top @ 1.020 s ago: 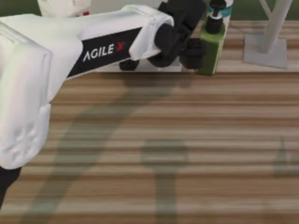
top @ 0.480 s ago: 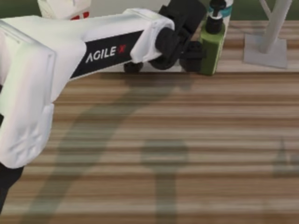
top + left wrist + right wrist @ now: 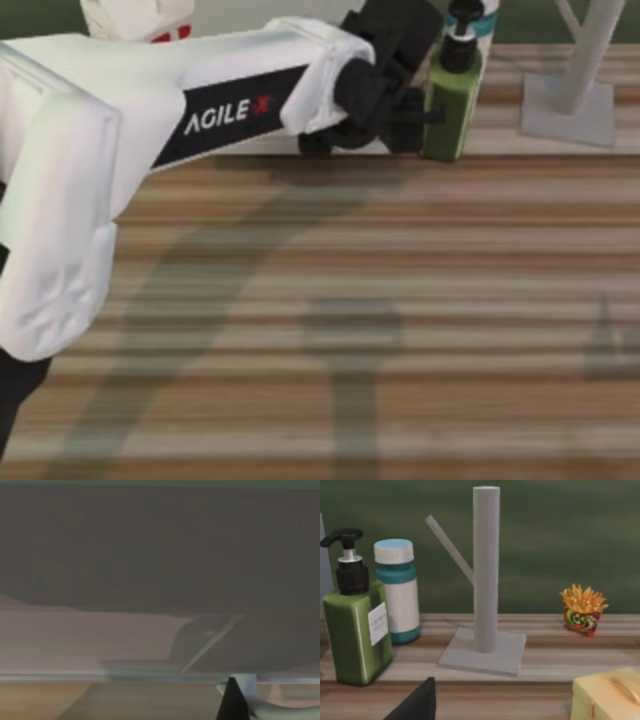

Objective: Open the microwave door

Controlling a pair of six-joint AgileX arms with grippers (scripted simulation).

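Closing the left gripper at the microwave door (image 3: 150, 555) judged as the step in hand; wide bare run of table (image 3: 400, 300) on the near side, so draw the arc toward that room.

Left gripper (image 3: 405, 105) placed at the far edge, right against the door, whose grey window fills the left wrist view; clamped or apart: cannot tell. Pull along a curve about the hinge, not straight back; hold the wrist level.

Microwave (image 3: 235, 18) at the far left, largely hidden under the arm, beside a white carton (image 3: 125, 15).

Mind the green soap bottle (image 3: 452, 100) just beside the gripper; grey stand (image 3: 570, 100) farther right.

Right gripper (image 3: 417, 705) parked out of the top view; state: cannot tell.
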